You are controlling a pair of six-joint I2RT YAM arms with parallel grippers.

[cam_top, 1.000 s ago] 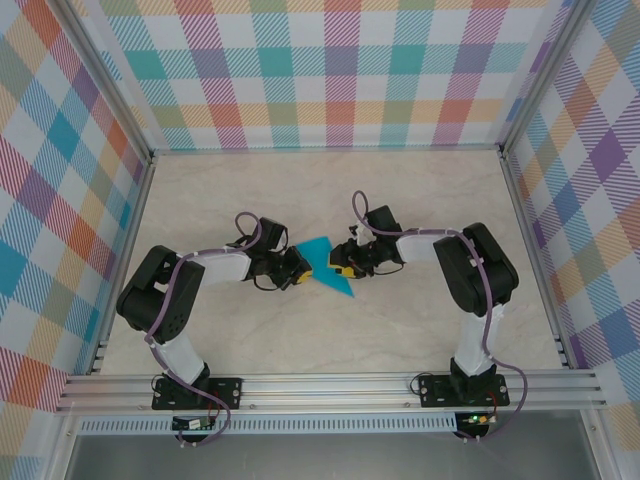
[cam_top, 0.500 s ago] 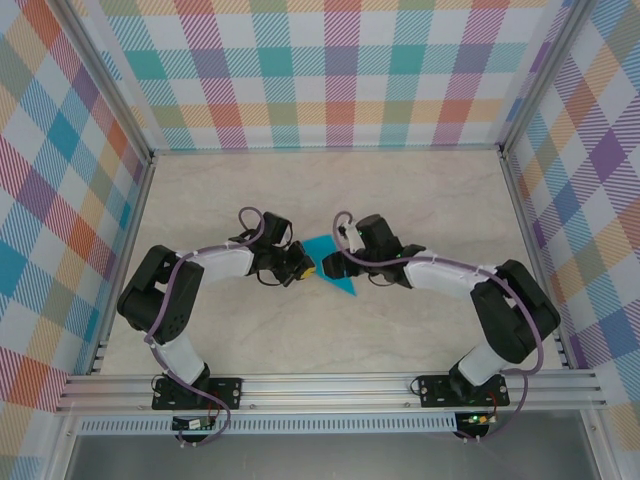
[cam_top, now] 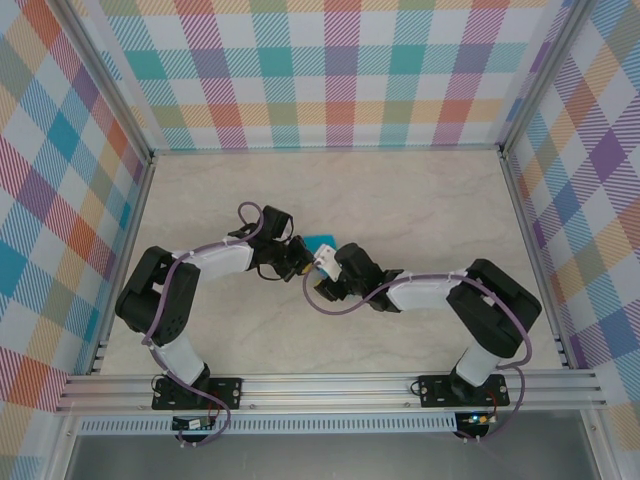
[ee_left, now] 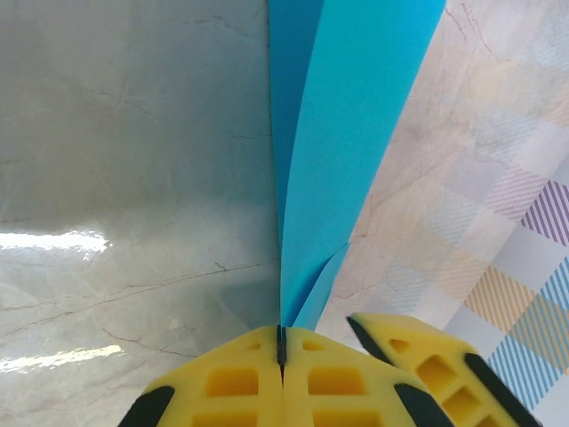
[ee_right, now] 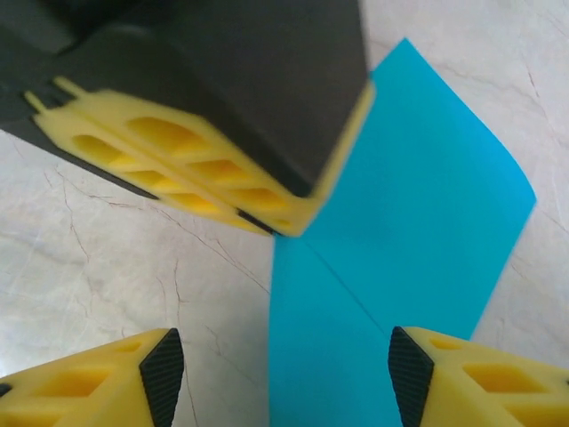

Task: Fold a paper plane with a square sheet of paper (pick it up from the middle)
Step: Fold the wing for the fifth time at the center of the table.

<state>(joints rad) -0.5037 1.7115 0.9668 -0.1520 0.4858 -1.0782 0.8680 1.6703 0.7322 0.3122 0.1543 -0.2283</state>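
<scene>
The teal-blue sheet of paper (ee_left: 351, 133) is folded into layers with a crease along it (ee_right: 400, 222). My left gripper (ee_left: 282, 342) is shut on its narrow end, and the paper fans away from the fingers. In the right wrist view the left fingers (ee_right: 213, 165) pinch the sheet at an edge. My right gripper (ee_right: 284, 374) is open, with one finger over bare table and the other over the paper. From above, the left gripper (cam_top: 296, 258) and right gripper (cam_top: 322, 276) meet at the paper (cam_top: 322, 243), which the right wrist partly hides.
The marble tabletop (cam_top: 420, 200) is ringed by an aluminium frame (cam_top: 330, 385) and plaid walls (cam_top: 330, 70). One right finger (ee_left: 436, 365) sits close beside the left fingers. Open table lies behind and to both sides.
The right arm has swung left and nearer, bringing its gripper from the paper's right side to just in front of the left gripper, and it now covers most of the sheet. Its jaws have widened.
</scene>
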